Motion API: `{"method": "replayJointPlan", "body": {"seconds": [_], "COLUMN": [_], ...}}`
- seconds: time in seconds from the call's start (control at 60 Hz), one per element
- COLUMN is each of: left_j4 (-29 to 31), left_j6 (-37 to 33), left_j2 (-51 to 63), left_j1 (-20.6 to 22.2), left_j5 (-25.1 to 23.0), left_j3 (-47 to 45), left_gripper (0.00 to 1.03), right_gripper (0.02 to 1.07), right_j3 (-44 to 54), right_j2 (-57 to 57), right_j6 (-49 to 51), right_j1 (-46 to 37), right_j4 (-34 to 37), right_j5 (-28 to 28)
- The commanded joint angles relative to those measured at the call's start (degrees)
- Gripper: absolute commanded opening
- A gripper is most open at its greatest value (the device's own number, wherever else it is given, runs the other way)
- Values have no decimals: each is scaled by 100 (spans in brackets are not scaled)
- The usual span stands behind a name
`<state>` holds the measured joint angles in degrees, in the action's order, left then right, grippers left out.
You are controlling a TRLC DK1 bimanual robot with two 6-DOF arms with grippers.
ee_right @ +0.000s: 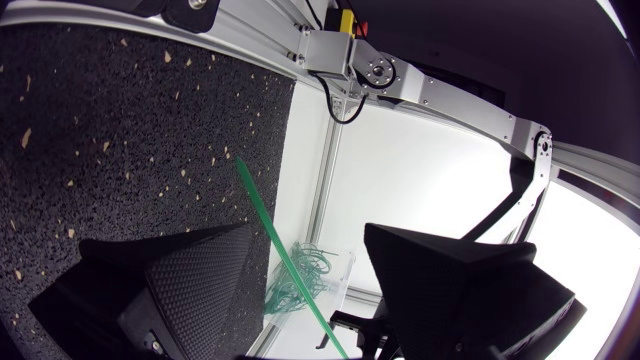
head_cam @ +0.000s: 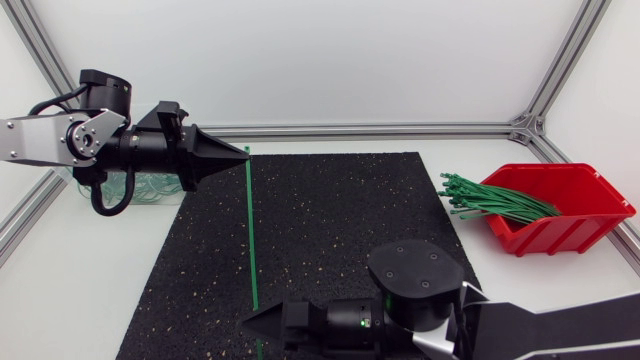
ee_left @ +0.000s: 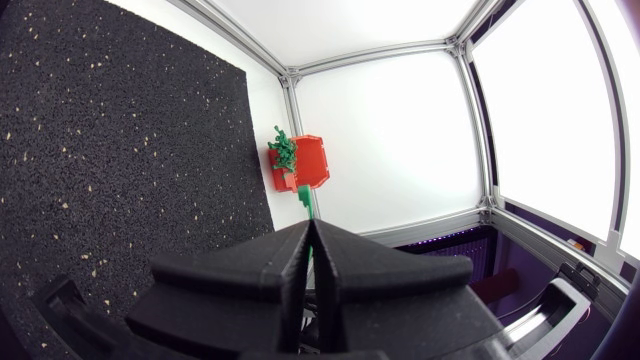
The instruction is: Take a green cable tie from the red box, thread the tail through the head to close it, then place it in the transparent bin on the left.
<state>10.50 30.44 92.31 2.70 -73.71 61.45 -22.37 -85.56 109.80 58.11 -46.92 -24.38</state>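
Head view is showing a white table lying inside an aluminium frame, whose rails are running along the back and slanting up at both rear corners. A black speckled mat is covering the middle of the table, leaving white strips on both sides and a narrow one behind it. The left arm is coming in from the left edge at the back, by the mat's rear left corner. The right arm is coming in low from the right edge, its round black joint sitting over the mat's front part. The red box is standing on the white strip right of the mat, near the frame's right rail, with a bundle of green ties sticking out of its open side toward the mat. The transparent bin is sitting under the left arm, just beside the mat's left edge, with green loops showing in it. The left gripper is pointing right, its fingers pressed together on one end of a green cable tie. The tie is stretching straight across the mat from back to front, with a broad stretch of mat lying between it and the box. The right gripper is pointing left at the mat's front edge, fingers spread wide, and the tie is passing between them. Whether it is touching either finger, I cannot tell.
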Motion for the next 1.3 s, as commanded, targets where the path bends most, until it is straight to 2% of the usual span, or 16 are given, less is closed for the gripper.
{"method": "replayJointPlan", "body": {"seconds": [0.0,0.267,0.45,0.55,0.633,0.667,1.167,1.283], "left_j4": [13,22,13,13,13,13,13,13], "left_j6": [85,77,68,68,68,59,33,33], "left_j2": [85,85,94,103,120,120,76,50], "left_j1": [38,82,82,99,117,117,126,117], "left_j5": [-135,-143,-143,-143,-143,-143,-143,-143], "left_j3": [69,86,78,95,95,95,7,-10], "left_gripper": [4,4,4,4,4,4,4,4], "right_gripper": [85,84,44,43,26,22,22,8], "right_j3": [40,-74,-48,-57,-22,-13,66,128], "right_j2": [-119,-321,-374,-356,-347,-339,-312,-295], "right_j6": [367,332,358,349,358,358,340,349], "right_j1": [-89,-238,-353,-370,-361,-344,-98,-98], "right_j4": [-160,-160,-151,-151,-125,-125,-90,-90], "right_j5": [-146,-181,-286,-286,-295,-269,-49,-32]}}
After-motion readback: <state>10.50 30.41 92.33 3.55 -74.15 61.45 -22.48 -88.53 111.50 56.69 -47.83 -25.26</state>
